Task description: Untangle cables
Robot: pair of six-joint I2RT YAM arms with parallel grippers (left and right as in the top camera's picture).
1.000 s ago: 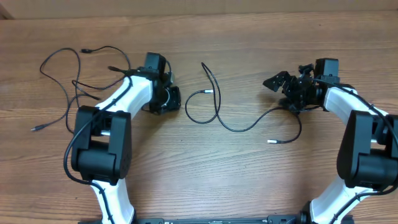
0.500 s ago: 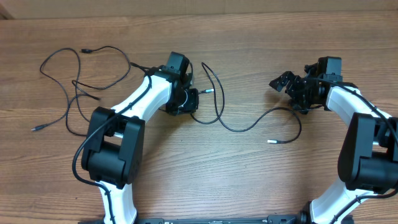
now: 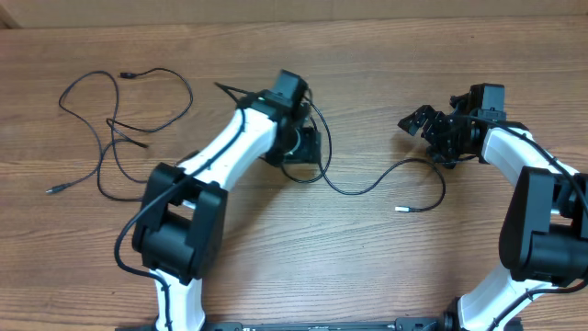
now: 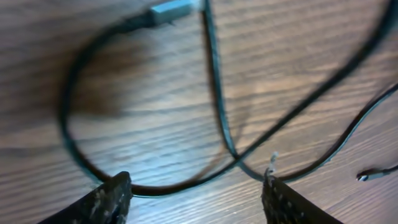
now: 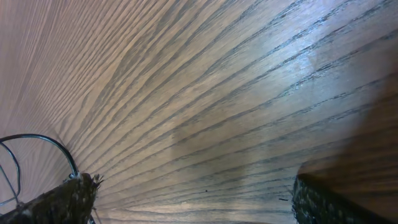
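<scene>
One of the cables (image 3: 367,188), thin and black, snakes across the table's middle, with a small loop at its left and a silver-tipped plug (image 3: 398,210) at its right end. My left gripper (image 3: 303,147) hovers over that loop. In the left wrist view the loop (image 4: 214,106) and a silver plug (image 4: 171,9) lie just beyond the left gripper (image 4: 196,200), which is open with nothing between its fingers. Further cables (image 3: 110,129) lie loose at the far left. My right gripper (image 3: 424,136) is open over bare wood near the middle cable's right bend (image 5: 46,142).
The wooden table (image 3: 276,257) runs to a far edge along the top of the overhead view. Both arm bases (image 3: 175,239) stand at the near edge, left and right. The thick black wires on the arms run along their white links.
My left arm has swung right, from beside the left cables to over the middle cable's loop, and its jaws have opened. The right arm has hardly moved.
</scene>
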